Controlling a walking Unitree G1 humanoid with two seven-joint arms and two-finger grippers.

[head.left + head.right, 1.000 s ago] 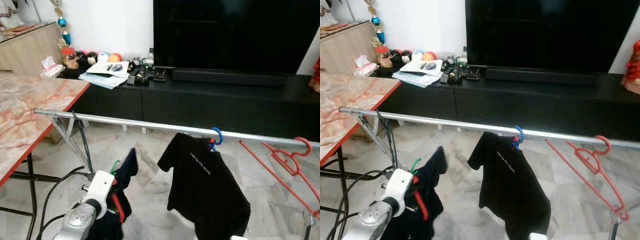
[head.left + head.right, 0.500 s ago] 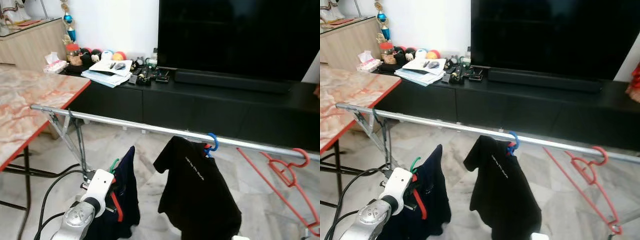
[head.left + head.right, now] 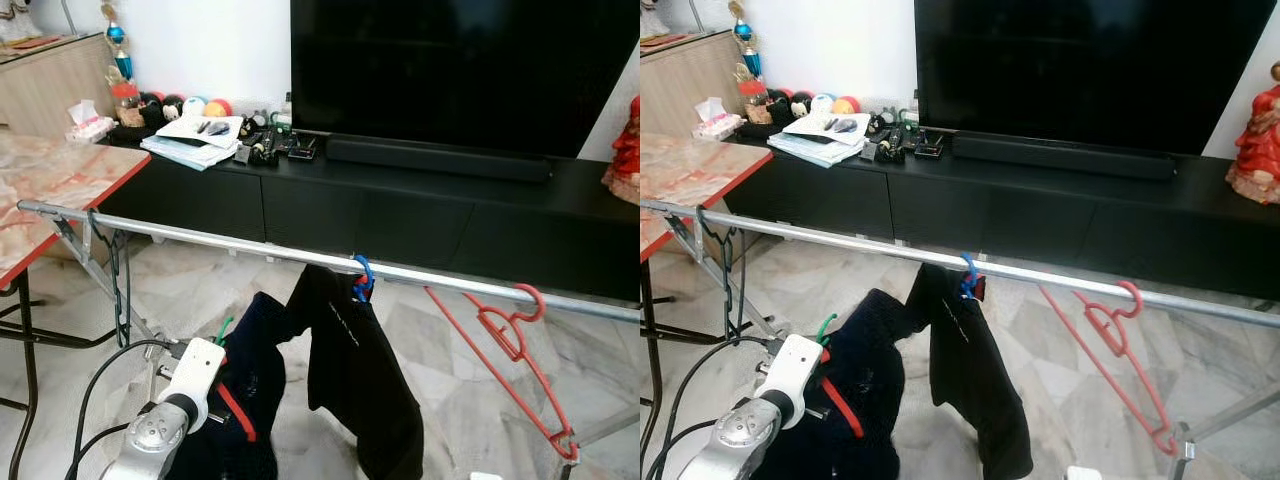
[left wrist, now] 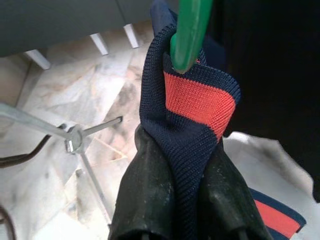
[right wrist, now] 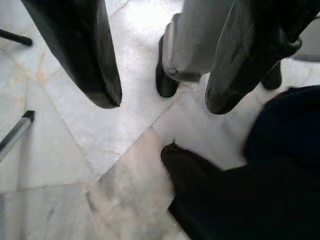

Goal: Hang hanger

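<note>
Two hangers already sit on the rail (image 3: 240,243): a blue one (image 3: 362,274) carrying a black shirt (image 3: 352,365) near the middle, and a bare red hanger (image 3: 500,345) at about 3 o'clock from it, hooked on and swung askew. Our own hanger is the green one (image 4: 189,30), and it is not on the rail yet. It hangs low at 9 o'clock from the black shirt, with a navy garment (image 3: 250,390) draped on it.

Our left claw (image 4: 182,200) is clamped on the navy collar with its red stripe (image 4: 197,102), just under the green hook. We judge that grip is chosen to keep the hook free and pointing up, so it can be lifted over the rail. The bare stretch of rail at 9 o'clock from the blue hanger looks like the natural spot, since the garment would hang there clear of the black shirt.

Our right claw (image 5: 162,105) hangs idle near the floor (image 5: 60,165), its fingers (image 5: 80,55) spread apart and holding nothing.

On writing: the black shirt bears a small line of white print across the chest, too small for us to read. Papers (image 3: 190,140) lie on the TV cabinet (image 3: 420,215) at 11 o'clock; nothing on them is legible.
</note>
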